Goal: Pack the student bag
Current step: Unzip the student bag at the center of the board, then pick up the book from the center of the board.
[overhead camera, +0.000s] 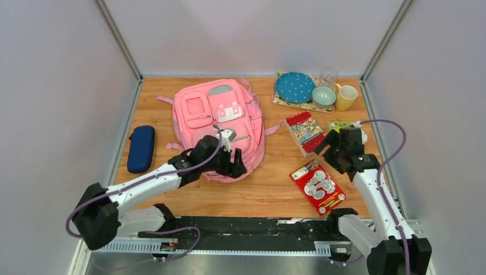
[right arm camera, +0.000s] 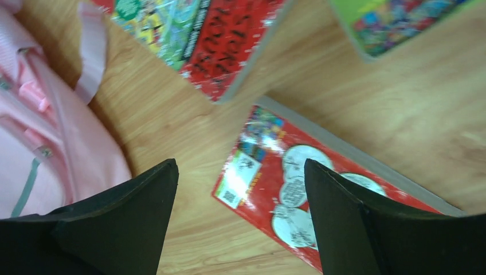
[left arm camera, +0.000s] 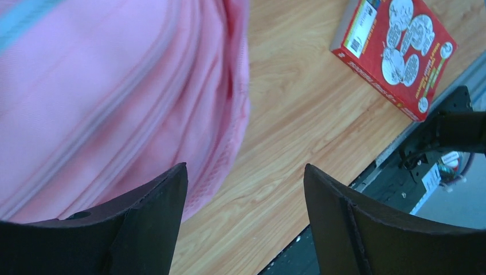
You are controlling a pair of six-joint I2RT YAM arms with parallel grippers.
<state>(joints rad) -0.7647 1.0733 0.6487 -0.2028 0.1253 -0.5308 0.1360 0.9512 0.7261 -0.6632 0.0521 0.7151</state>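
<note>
Student bag (overhead camera: 218, 123), pink and with its front pockets facing up, is lying flat on the far-left part of the wooden table (overhead camera: 269, 189), its straps trailing out on both sides. The left gripper (left arm camera: 243, 172) is hovering at the bag's near-right edge with its jaws standing wide apart and gripping nothing; bare wood is showing between them, and one finger is hanging over the pink fabric. The right gripper (right arm camera: 240, 166) is hanging over the right side of the table, jaws likewise spread wide and empty, above a red book with white circles (overhead camera: 318, 187) lying near the arm's base. A second red book (overhead camera: 305, 133) is lying just beyond it, beside the bag's right strap, and a green-covered booklet (overhead camera: 341, 124) is peeking out behind the gripper. A navy blue case (overhead camera: 141, 148) is sitting left of the bag, apart from it. At the far right, a tray (overhead camera: 279, 98) is carrying a blue dotted plate (overhead camera: 294, 87) and a pale bowl (overhead camera: 324, 95), with a yellow mug (overhead camera: 346, 97) and a clear glass (overhead camera: 328, 76) standing alongside.
</note>
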